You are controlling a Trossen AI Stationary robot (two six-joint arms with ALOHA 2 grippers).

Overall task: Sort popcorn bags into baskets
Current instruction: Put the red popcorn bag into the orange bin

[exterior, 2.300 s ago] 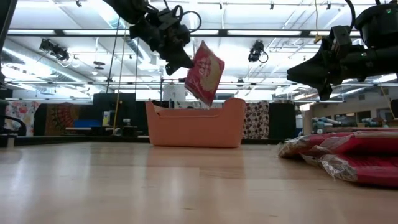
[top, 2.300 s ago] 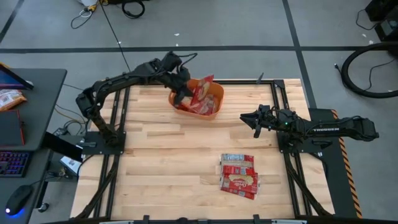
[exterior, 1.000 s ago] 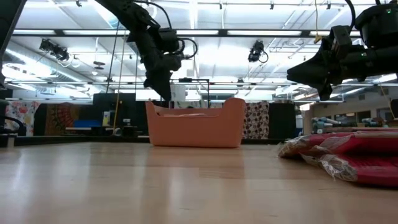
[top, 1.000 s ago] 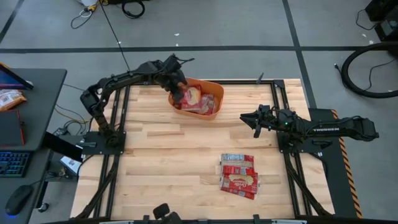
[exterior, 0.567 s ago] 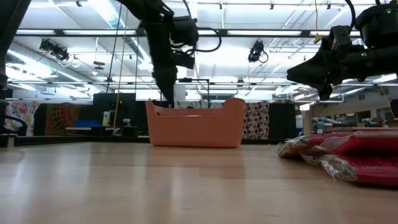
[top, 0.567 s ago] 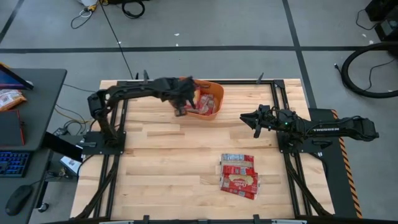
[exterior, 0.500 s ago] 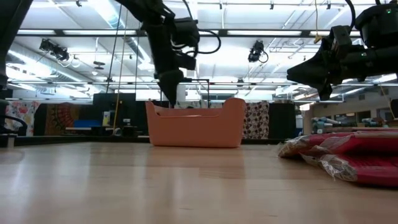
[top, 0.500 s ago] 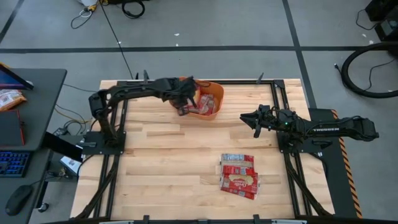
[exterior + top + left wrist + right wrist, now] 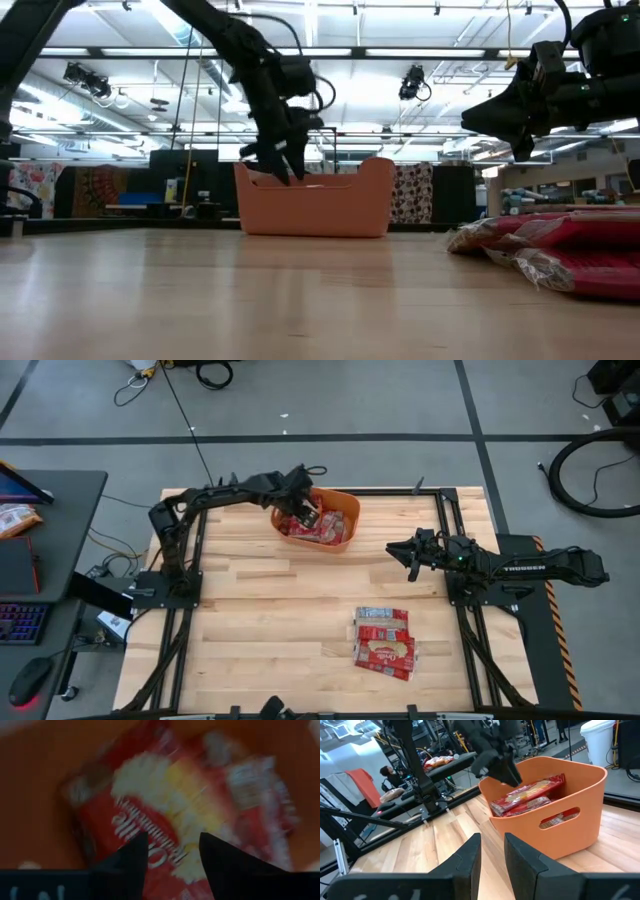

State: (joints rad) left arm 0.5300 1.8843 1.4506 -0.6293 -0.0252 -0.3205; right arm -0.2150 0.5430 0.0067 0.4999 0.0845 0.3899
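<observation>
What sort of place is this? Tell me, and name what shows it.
Probably a robotics lab or workshop. Two dark arms are bolted to a wooden table with an orange basket on it, cables lie on the concrete floor, and the low view shows a big hall with ceiling strip lights.

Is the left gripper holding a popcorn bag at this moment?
No, the left gripper hangs open above the popcorn bags lying in the orange basket, its jaws apart with nothing between them.

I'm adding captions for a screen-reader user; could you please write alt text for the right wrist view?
An orange basket stands on the wooden table with red popcorn bags inside, and the left gripper hangs just above them. The right gripper, fingers slightly apart, shows dark in the foreground, well short of the basket.
</observation>
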